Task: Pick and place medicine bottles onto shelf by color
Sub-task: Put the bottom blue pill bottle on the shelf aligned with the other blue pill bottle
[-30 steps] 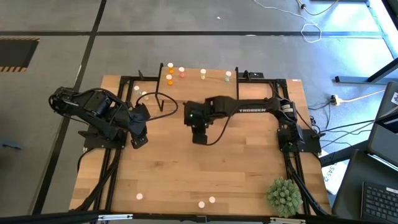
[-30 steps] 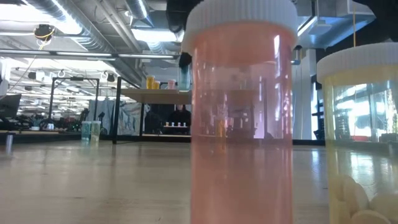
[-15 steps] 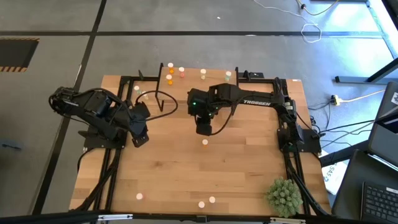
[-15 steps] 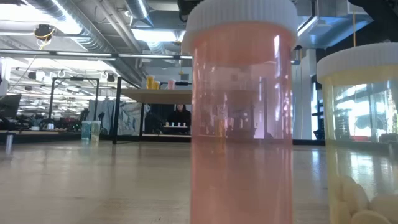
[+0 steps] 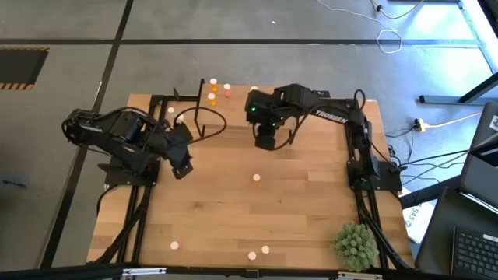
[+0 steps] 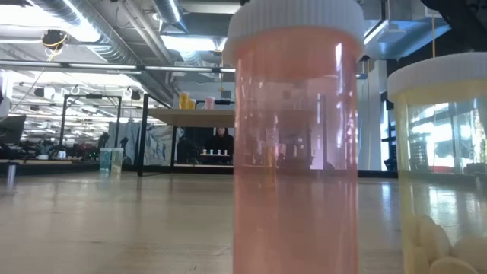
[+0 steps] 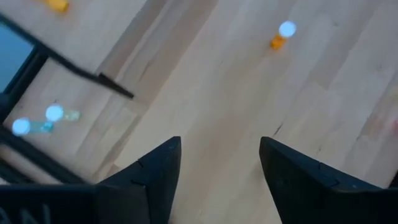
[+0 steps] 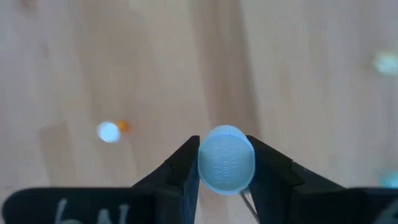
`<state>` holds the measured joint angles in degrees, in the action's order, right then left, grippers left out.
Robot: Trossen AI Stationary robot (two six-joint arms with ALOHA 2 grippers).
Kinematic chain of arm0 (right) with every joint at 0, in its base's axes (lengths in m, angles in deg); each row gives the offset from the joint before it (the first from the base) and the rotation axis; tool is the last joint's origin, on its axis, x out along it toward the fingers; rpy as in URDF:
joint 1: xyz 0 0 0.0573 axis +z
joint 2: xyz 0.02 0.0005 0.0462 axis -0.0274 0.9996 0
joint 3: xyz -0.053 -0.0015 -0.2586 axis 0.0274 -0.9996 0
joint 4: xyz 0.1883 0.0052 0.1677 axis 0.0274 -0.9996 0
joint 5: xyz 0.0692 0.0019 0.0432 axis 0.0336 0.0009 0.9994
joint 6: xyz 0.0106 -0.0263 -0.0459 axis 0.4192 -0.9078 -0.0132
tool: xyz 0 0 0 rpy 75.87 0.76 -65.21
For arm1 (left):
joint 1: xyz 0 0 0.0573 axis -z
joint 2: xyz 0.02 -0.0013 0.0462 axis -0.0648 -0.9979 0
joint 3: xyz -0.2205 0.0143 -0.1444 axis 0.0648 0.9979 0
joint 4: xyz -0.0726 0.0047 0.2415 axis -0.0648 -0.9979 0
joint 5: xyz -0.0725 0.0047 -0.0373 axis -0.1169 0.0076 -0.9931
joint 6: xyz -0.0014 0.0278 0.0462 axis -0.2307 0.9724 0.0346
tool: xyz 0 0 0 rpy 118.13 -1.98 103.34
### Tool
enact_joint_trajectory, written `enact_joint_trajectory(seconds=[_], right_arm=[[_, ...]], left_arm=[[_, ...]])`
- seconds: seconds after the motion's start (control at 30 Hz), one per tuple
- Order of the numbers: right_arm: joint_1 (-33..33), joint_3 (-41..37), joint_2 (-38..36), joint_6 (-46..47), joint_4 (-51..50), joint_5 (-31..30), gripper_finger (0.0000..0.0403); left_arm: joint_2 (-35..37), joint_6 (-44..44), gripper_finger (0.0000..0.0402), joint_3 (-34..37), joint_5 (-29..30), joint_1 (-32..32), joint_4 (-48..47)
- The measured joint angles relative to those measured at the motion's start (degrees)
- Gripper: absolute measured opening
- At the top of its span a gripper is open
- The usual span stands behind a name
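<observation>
ridged white round cap of a bottle pinched by right gripper, left gripper spread

Robotics laboratory in an industrial hall: exposed ceiling ducts and strip lights, a grey concrete floor with trailing cables, a wooden test table and distant workbenches.

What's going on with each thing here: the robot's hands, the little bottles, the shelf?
Right gripper: fingers shut on a white-capped bottle, above the table's far part.
Left gripper: open, empty.
Pink bottle: upright on table.
Yellow bottle: upright beside it.
Shelf: holds several bottles.
</observation>
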<state>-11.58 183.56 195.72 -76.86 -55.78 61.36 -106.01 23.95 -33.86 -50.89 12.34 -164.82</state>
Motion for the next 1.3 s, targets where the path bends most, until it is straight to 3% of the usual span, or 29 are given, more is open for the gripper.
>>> enact_joint_trajectory(seconds=[0.2,0.7,0.83,1.13,1.3], right_arm=[[-3.29,1.54,-0.91,-1.06,-4.30,-8.25,0.0114],[-11.30,-0.37,-7.72,0.75,-4.29,-4.07,0.0116],[-11.31,-6.78,-11.05,1.02,-1.42,-3.81,0.0117],[-12.66,-29.53,-20.45,3.39,17.18,-2.19,0.0117],[-15.74,-34.95,-21.34,4.95,22.06,-1.92,0.0117]], left_arm=[[-0.02,4.98,0.0212,-0.01,0.00,-3.78,3.05],[-4.44,15.24,0.0212,-0.09,-2.91,-11.28,3.82],[-4.72,17.24,0.0212,-0.09,-2.90,-12.32,5.34],[-4.66,21.54,0.0212,-0.09,-1.91,-14.64,9.82],[-4.66,23.14,0.0212,-0.09,-2.01,-15.70,13.83]])
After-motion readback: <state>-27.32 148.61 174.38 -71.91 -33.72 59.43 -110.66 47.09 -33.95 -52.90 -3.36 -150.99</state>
